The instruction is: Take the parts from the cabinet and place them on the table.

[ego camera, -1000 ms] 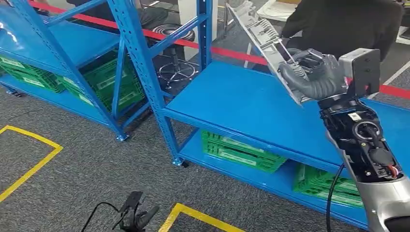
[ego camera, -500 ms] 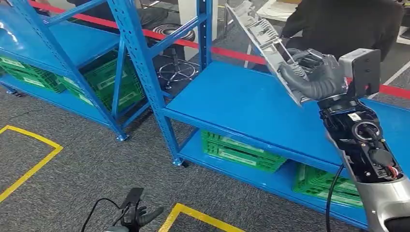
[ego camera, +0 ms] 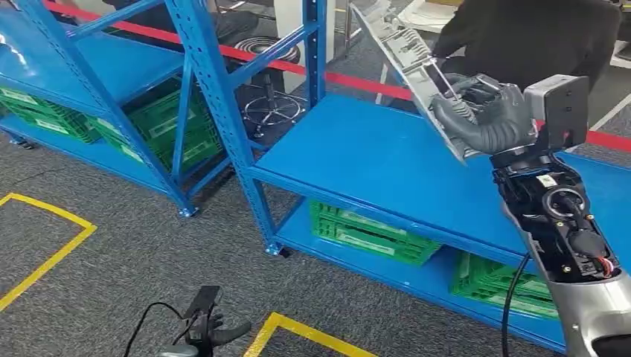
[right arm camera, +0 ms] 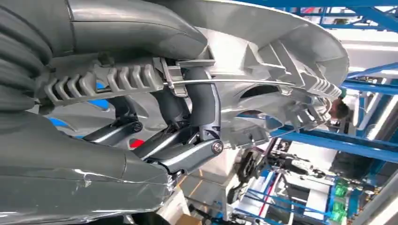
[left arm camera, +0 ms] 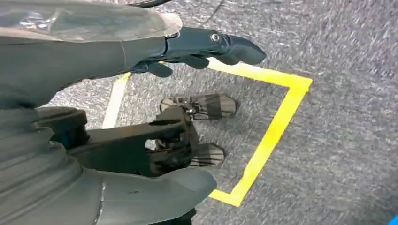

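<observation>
Head view: right hand (ego camera: pixel 487 119) grips a long grey ribbed plastic part (ego camera: pixel 409 63) above the blue shelf (ego camera: pixel 372 160).
Fingers wrap its lower end; green crates (ego camera: pixel 372 234) sit beneath the shelf, contents unclear.

We have the right arm raised and extended forward — its right hand (ego camera: pixel 487 119) closed around a grey part (ego camera: pixel 405 56), fingers (right arm camera: pixel 199 101) hooked through the part's ribbed frame. We carry the left arm low at the side; the left hand (ego camera: pixel 212 331) hangs empty — fingers (left arm camera: pixel 211 44) loosely extended toward the floor.
</observation>
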Robot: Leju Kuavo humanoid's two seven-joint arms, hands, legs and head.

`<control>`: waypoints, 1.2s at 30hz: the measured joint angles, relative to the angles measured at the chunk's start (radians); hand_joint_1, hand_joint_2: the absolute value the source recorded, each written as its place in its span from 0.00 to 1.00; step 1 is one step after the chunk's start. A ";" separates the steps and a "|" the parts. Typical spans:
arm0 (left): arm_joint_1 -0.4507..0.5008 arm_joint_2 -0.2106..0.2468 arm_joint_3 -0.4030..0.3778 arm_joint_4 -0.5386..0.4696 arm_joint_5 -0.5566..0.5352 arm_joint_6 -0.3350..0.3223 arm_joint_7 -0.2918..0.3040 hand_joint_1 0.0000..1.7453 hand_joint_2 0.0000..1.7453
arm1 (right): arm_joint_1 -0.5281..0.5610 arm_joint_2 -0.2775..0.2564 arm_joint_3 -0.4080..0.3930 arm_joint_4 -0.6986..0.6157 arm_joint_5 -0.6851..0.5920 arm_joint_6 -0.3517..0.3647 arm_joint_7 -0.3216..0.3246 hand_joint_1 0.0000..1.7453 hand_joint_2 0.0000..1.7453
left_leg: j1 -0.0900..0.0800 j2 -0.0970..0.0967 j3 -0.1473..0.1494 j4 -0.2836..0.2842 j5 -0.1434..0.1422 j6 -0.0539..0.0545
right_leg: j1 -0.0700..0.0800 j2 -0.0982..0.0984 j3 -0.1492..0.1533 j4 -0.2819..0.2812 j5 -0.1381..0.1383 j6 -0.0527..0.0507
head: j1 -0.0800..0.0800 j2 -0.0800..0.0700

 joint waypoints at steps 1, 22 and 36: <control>0.000 0.000 0.000 0.000 0.000 0.000 0.001 0.00 1.00 | 0.000 0.000 0.000 0.000 0.000 0.000 0.000 1.00 1.00 | 0.000 0.000 0.000 0.000 0.000 0.000 | 0.000 0.000 0.000 0.000 0.000 0.000 | 0.000 0.000; 0.003 0.002 0.000 0.000 0.008 -0.060 0.062 0.00 1.00 | 0.000 0.000 0.000 0.000 0.002 0.001 0.000 1.00 1.00 | 0.000 0.000 0.000 0.000 0.000 0.000 | 0.000 0.000 0.000 0.000 0.000 0.000 | 0.000 0.000; 0.024 0.007 0.000 0.000 0.016 -0.102 0.084 0.00 1.00 | 0.000 0.000 0.000 0.002 0.002 0.020 -0.003 1.00 1.00 | 0.000 0.000 -0.001 0.000 0.000 0.000 | 0.000 0.000 -0.001 0.000 0.000 0.000 | 0.000 0.000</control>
